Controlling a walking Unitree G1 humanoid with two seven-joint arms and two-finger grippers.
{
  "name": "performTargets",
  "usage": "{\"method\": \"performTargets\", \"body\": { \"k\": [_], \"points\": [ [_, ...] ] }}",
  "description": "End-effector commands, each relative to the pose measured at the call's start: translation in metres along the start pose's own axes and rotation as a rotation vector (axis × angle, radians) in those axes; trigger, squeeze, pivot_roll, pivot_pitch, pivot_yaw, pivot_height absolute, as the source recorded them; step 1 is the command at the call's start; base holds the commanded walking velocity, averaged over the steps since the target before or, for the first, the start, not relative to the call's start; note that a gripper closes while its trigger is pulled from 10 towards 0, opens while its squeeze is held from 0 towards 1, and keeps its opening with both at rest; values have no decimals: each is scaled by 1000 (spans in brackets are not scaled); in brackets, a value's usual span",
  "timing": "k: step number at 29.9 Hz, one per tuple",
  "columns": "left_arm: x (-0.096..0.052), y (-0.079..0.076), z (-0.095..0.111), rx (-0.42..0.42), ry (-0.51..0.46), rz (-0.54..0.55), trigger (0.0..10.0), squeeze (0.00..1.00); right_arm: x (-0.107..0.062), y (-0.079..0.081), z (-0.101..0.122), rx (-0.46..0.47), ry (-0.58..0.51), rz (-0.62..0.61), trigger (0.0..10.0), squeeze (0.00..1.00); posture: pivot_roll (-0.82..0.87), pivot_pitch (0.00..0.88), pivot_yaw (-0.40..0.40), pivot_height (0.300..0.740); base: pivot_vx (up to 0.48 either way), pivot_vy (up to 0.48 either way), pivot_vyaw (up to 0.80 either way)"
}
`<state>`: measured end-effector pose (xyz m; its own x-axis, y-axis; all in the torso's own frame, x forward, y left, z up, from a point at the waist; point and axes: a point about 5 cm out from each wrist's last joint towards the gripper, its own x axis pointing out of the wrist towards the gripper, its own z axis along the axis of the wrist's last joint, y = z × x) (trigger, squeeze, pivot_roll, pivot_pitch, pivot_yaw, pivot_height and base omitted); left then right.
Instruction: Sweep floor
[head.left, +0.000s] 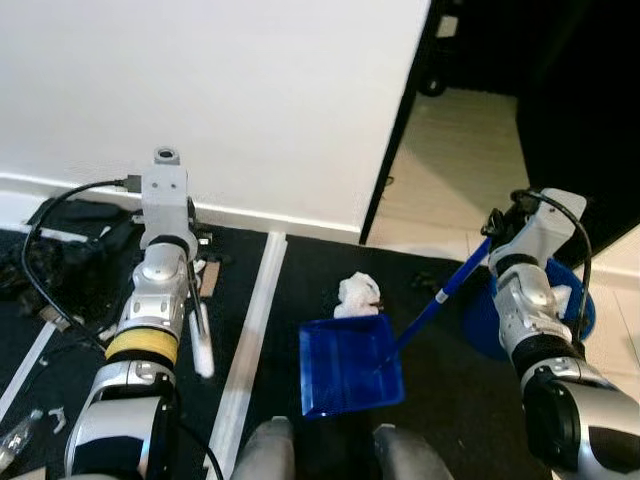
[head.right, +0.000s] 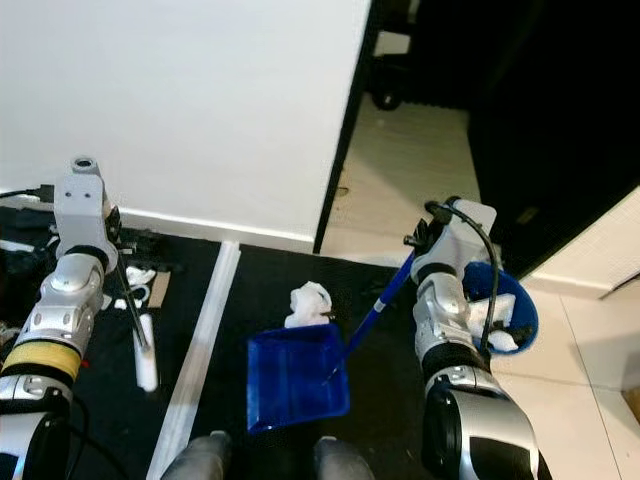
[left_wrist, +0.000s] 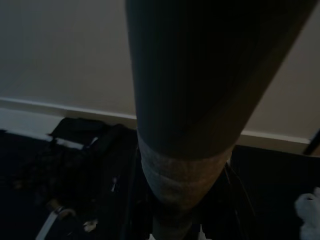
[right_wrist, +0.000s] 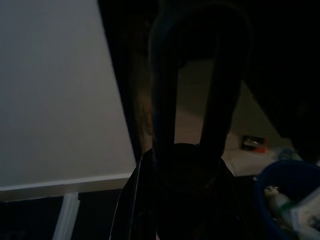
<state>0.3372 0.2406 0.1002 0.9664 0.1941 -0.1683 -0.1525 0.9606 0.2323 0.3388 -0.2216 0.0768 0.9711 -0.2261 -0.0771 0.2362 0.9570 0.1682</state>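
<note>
Crumpled white paper (head.left: 358, 296) lies on the dark floor (head.left: 320, 270) at the lip of our blue dustpan (head.left: 350, 366); light, soft, easily nudged. Our right gripper (head.left: 497, 236) clamps the dustpan's stiff handle (head.left: 440, 295) near its top. Our left gripper (head.left: 192, 262) grips a thin broom handle (head.left: 196, 292). A blue bin (head.right: 502, 308) waits just beside.

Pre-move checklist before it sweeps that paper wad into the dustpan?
1. Blue dustpan flat on the dark floor, mouth toward the wad: ok.
2. White crumpled paper lies at the pan's far edge, not yet inside: ok to sweep.
3. Right gripper at the top of the dustpan handle; grip firmness: cannot tell.
4. Left gripper with the white-tipped brush beside it; hold: cannot tell.
5. Brush sits well left of the wad, across the white floor strip: not ok.
6. Blue bin beside the right arm, already holding waste: ok.
</note>
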Motion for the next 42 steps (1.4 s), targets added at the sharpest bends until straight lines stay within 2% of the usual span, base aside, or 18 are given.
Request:
{"method": "performTargets", "body": {
  "k": [1, 6, 9, 16, 21, 29, 32, 37, 42],
  "points": [
    [-1, -13, 1, 2, -10, -32, 10000, 0, 1, -13, 7, -7, -29, -36, 10000, 0, 83, 20, -59, 740, 0, -480, 0],
    [-1, -14, 2, -3, -11, -32, 10000, 0, 1, -16, 8, -13, -30, -43, 10000, 0, 79, 19, -59, 740, 0, -480, 0],
    [-1, -15, 1, -33, -17, -21, 10000, 0, 2, -18, 10, -16, -34, -47, 10000, 0, 78, 18, -59, 740, 0, 0, 0],
    [0, -15, 1, -22, -9, -17, 10000, 0, 4, -23, 16, -23, -48, -56, 10000, 0, 70, 14, -63, 740, 0, 0, 0],
    [-1, -18, -1, -27, 2, -53, 10000, 0, 4, -23, 16, -28, -47, -57, 10000, 0, 67, 5, -67, 740, 0, 0, 0],
    [-1, -21, 0, -14, -14, -66, 10000, 0, 4, -23, 16, -35, -49, -55, 10000, 0, 60, 1, -67, 740, 0, -480, 0],
    [-1, -23, 0, -37, -15, -75, 10000, 0, 4, -24, 16, -39, -51, -58, 10000, 0, 58, 0, -67, 740, 0, 0, 0],
    [-2, -29, 1, -29, -27, -122, 10000, 0, 4, -33, 23, -54, -89, -103, 10000, 0, 51, 0, -68, 740, 0, 0, 0],
    [-4, -36, 3, -81, -48, -175, 10000, 0, 4, -45, 34, -74, -136, -167, 10000, 0, 45, 5, -69, 740, 65, 0, 0]
  ]
}}
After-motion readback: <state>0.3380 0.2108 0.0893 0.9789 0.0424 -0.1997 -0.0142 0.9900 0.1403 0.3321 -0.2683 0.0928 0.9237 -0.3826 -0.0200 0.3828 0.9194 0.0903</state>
